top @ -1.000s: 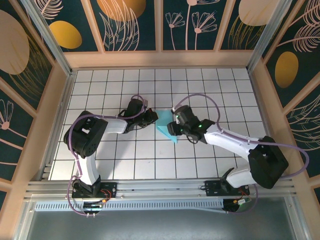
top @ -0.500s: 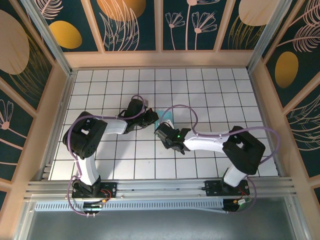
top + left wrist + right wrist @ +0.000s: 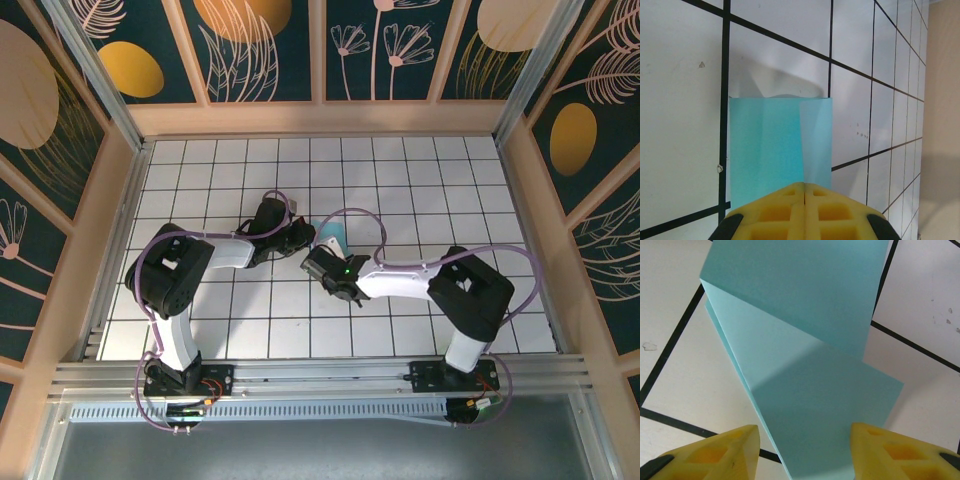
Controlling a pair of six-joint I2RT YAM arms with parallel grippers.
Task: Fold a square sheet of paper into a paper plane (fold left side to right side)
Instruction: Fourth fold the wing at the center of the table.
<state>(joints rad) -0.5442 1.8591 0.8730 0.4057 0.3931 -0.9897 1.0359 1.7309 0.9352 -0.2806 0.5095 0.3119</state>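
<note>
Paper (image 3: 333, 238): centre of the top view, between both hands, folded over on itself, a shadow cast on the surface (image 3: 680, 75).
Left hand (image 3: 805, 186): fingers pressed together on the paper's near edge.
Right hand (image 3: 805, 442): spread wide, nothing gripped; the paper lies between its fingers.
Step, as judged: left-to-right fold.
Care: edges are best matched before the crease is pressed, and the clamped edge should not be tugged, lest the paper be skewed.

White grid-tiled table (image 3: 200, 180), black lines between tiles, light cyan square sheet of paper (image 3: 775, 140) near its middle, folded over, crossing a grid line, shadow on tiles beyond.
</note>
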